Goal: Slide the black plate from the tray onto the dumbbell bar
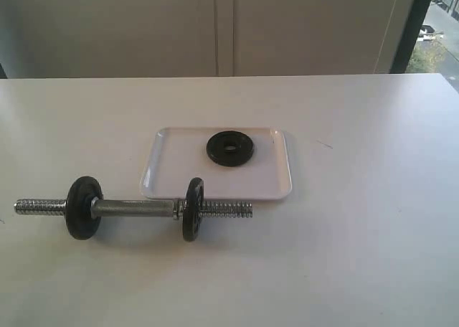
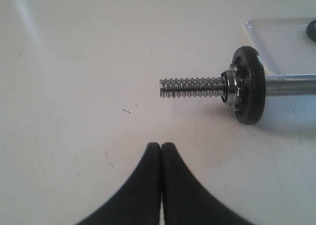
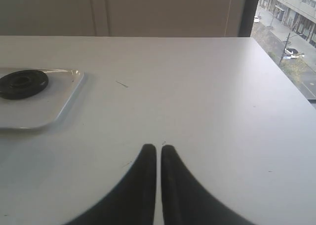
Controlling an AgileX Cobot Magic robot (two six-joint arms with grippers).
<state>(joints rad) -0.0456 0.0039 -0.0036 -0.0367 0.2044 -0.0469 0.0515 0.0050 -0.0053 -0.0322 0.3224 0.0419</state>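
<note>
The black plate (image 1: 230, 148) is matt black all over, dark against the plain glossy white tray (image 1: 172, 166). The table (image 1: 358, 234) is off-white with a few faint dark scuffs. The dumbbell bar (image 1: 136, 208) is shiny silver chrome, ribbed with coarse thread at its ends and finely textured between two black discs (image 1: 83, 211), and the jaws of the left gripper (image 2: 161, 145) and right gripper (image 3: 158, 147) are plain black.

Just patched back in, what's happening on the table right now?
Nothing is being handled yet. The black plate lies flat in the tray, untouched. The dumbbell bar rests on the table beside the tray, with two other discs already on it. The left gripper and right gripper are both shut and empty.
</note>
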